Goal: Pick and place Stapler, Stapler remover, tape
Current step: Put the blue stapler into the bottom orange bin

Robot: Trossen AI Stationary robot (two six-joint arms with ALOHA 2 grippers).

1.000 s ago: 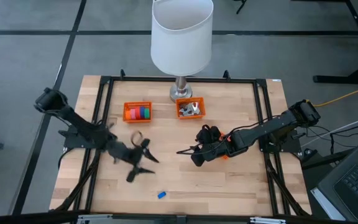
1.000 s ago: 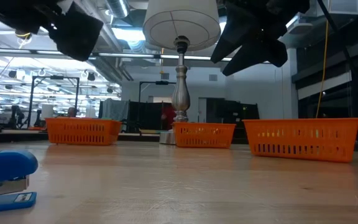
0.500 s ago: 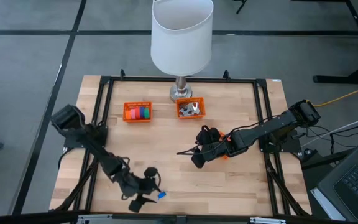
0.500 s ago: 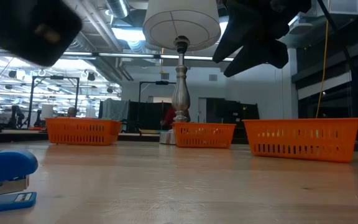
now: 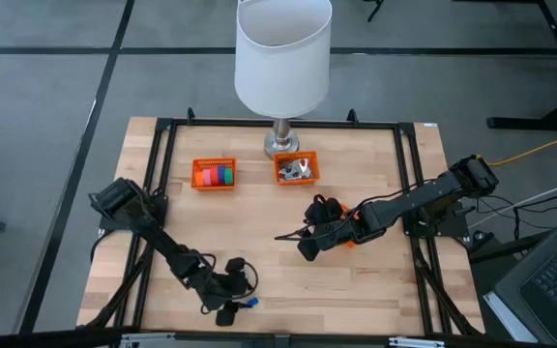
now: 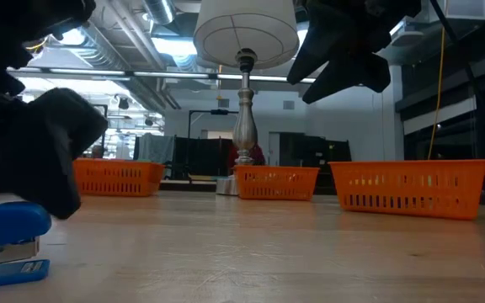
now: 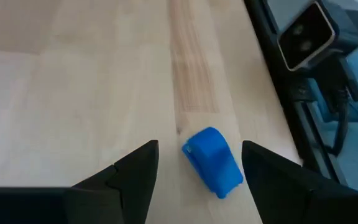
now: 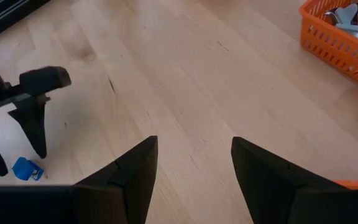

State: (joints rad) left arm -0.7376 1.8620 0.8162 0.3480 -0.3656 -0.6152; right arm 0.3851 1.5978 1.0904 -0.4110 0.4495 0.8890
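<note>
The small blue stapler (image 5: 250, 303) lies flat on the wood near the table's near edge. My left gripper (image 5: 236, 301) is open and low over it. In the left wrist view the stapler (image 7: 212, 163) sits between the two fingers (image 7: 137, 173) with gaps on both sides. The low view shows the stapler (image 6: 7, 244) beside the dark left gripper (image 6: 45, 160). Bright tape rolls (image 5: 217, 175) fill one orange basket, and pale silvery pieces (image 5: 297, 169) lie in another. My right gripper (image 5: 292, 237) is open and hovers above mid-table.
A white-shaded lamp (image 5: 281, 58) stands at the far middle, its base (image 5: 280, 147) by the baskets. A third orange basket (image 5: 352, 240) sits under my right arm. Black frame rails (image 5: 153, 193) run along the table's sides. Bare wood (image 5: 278, 280) lies between the grippers.
My left arm has swung from the table's left-middle toward the near edge and come down at the blue stapler, so its open fingers now stand on either side of it. The stapler has stayed where it was.
</note>
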